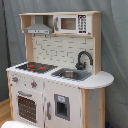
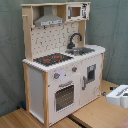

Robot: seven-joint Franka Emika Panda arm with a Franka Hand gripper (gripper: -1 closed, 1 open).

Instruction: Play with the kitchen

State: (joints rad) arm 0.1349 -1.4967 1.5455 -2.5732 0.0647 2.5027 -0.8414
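In the first exterior view we log the tall white and pale-wood toy play kitchen filling the frame before a grey-green backdrop: black-red hob toward the first exterior view's left, sink with black faucet toward its right, grey hood and small microwave above, oven door below. A white robot part appears there, at the bottom-left edge.

In the second exterior view we list the same kitchen standing on a wooden floor. Here, a white robot part, presumably the gripper, sits at the second exterior view's right edge, apart from the kitchen; we cannot tell how its fingers stand.
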